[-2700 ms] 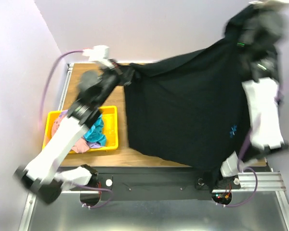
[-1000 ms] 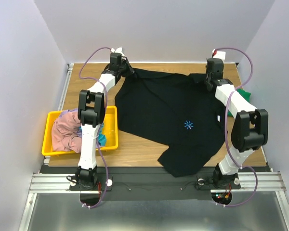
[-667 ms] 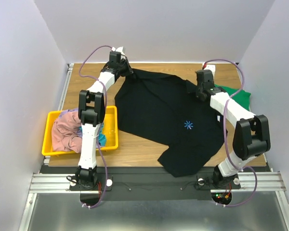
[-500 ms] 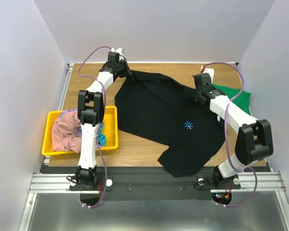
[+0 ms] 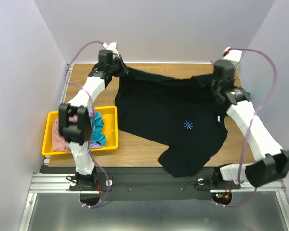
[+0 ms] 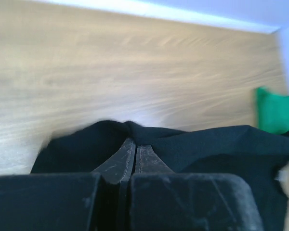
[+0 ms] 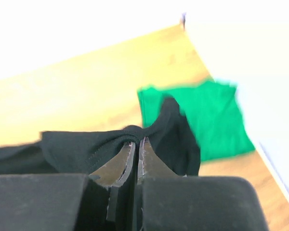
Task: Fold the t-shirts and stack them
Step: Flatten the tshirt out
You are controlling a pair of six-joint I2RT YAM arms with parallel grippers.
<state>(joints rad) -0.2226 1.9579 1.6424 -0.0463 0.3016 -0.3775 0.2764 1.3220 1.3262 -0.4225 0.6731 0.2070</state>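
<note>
A large black t-shirt [image 5: 173, 120] with a small blue chest logo [image 5: 188, 125] lies spread over the middle of the table, its far edge lifted. My left gripper [image 5: 121, 72] is shut on the shirt's far left corner [image 6: 111, 132]. My right gripper [image 5: 216, 83] is shut on the shirt's far right edge [image 7: 111, 137], raised above the table. A green t-shirt [image 7: 202, 118] lies on the table at the far right, mostly hidden by my right arm in the top view. Pink [image 5: 58, 139] and teal [image 5: 98, 132] tees lie in the bin.
A yellow plastic bin [image 5: 112, 126] stands at the left of the wooden table [image 5: 135, 149]. Purple walls close in the back and sides. A black rail [image 5: 149, 179] runs along the near edge by the arm bases.
My right gripper has lifted and swung back toward the far right with the shirt's edge. My left arm has raised and shifted left, still holding its corner. The shirt's far edge is stretched.
</note>
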